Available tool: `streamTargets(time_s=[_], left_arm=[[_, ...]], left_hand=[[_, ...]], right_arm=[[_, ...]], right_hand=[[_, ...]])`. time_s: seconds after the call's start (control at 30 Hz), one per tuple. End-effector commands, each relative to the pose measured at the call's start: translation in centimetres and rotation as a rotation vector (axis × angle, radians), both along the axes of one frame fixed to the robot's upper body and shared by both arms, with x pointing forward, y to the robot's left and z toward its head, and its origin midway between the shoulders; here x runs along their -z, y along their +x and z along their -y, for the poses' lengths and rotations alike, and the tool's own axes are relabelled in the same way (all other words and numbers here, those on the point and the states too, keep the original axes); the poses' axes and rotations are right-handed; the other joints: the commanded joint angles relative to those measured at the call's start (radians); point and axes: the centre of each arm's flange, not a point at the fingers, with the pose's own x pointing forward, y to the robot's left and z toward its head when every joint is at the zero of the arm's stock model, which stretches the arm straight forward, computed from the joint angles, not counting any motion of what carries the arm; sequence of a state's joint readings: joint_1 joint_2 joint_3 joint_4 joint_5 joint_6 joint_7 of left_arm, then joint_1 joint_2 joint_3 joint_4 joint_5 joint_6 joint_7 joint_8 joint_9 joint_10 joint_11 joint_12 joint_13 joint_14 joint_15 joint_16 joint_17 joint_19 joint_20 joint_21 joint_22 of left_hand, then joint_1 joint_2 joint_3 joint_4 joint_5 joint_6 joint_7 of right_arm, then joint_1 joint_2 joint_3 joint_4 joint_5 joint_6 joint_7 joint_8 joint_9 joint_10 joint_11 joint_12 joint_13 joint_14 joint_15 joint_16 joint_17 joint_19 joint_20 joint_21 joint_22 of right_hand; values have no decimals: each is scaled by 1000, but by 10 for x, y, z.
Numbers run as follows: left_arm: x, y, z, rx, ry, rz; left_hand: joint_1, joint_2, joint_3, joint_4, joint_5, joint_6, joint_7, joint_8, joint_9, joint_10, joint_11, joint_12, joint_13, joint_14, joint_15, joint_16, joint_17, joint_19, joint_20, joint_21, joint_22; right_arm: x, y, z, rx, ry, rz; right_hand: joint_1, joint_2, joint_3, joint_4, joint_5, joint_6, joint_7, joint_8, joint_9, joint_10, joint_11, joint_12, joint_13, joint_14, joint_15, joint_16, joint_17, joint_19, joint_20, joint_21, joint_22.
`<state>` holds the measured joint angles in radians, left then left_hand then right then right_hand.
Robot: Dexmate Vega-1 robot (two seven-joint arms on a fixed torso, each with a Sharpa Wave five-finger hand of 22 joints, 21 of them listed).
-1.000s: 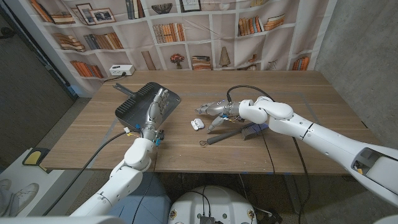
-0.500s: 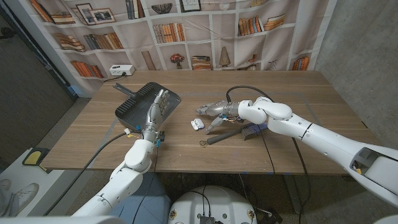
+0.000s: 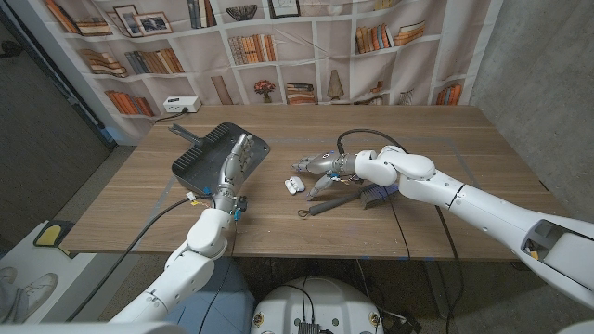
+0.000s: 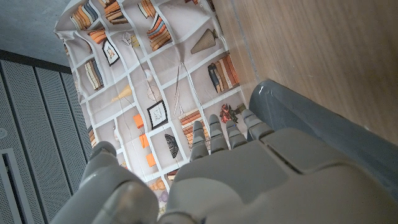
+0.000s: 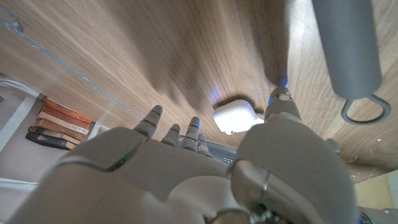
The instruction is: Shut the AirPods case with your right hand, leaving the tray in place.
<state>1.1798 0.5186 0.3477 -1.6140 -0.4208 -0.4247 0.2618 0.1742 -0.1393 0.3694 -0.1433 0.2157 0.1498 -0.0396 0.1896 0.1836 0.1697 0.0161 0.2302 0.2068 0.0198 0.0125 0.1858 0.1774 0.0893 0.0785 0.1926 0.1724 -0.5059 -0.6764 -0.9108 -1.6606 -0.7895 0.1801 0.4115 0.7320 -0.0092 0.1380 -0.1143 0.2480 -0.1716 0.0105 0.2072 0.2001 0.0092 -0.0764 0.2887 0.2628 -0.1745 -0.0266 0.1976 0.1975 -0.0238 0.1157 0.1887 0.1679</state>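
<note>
On the wooden table: table [image 3: 436, 209] carries everything here, with the bookshelf backdrop [image 3: 278, 46] standing behind its far edge.
Tray: the dark grey tray [image 3: 200, 153], dustpan-shaped with a handle, lies on the robot's left side of the table, well apart from the case.
Right arm: reaches in from the right, and the right hand [image 3: 327, 165] hovers just beside the case on its right, fingers stretched out toward it and apart, gripping nothing.
Left hand: the left hand [image 3: 234, 165] stands upright by the tray, fingers straight and close together, empty; whether it touches the tray I cannot tell.
Brush: a grey-handled brush [image 3: 345, 198] with a wire hanging loop lies just behind the right hand, nearer the robot.
AirPods case: the white AirPods case [image 3: 294, 185] sits near the table's middle, between the two hands, its lid apparently ajar; in the right wrist view the case [image 5: 237, 116] lies just past the fingertips [image 5: 194, 124].
Key relation: the case lies to the left of the right hand and slightly below it, plainly nearer that hand than the left one.
Next move, as I judge it: a short reach leftward and down onto the lid should do, keeping away from the tray.
</note>
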Motion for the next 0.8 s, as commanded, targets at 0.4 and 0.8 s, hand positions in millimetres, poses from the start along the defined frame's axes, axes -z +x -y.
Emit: streamTargets(time_s=[0.4,0.8], left_arm=[[9,0,1,7,-23,-1],[14,1,0,15,-34,-12]], left_hand=[[14,2,-4,-1,4,-4,-3,2,2,9,-2,8,4,7,1,3,3,3,-9,0,2],[17,4,-7,1,5,-2,-2,3,2,12,-4,9,4,8,0,3,3,-3,-7,-2,2]], right_arm=[[8,2,-1,-33,38,-6],[13,4,0,-43,81,6]], right_hand=[[38,11,11,-20,12,-230,-3,14,2,47,-7,25,5,-34,-28,10,1,18,-12,4,0],[65,13,16,-30,16,-197,-11,24,1,81,-14,43,8,0,-34,16,0,48,-17,9,0]])
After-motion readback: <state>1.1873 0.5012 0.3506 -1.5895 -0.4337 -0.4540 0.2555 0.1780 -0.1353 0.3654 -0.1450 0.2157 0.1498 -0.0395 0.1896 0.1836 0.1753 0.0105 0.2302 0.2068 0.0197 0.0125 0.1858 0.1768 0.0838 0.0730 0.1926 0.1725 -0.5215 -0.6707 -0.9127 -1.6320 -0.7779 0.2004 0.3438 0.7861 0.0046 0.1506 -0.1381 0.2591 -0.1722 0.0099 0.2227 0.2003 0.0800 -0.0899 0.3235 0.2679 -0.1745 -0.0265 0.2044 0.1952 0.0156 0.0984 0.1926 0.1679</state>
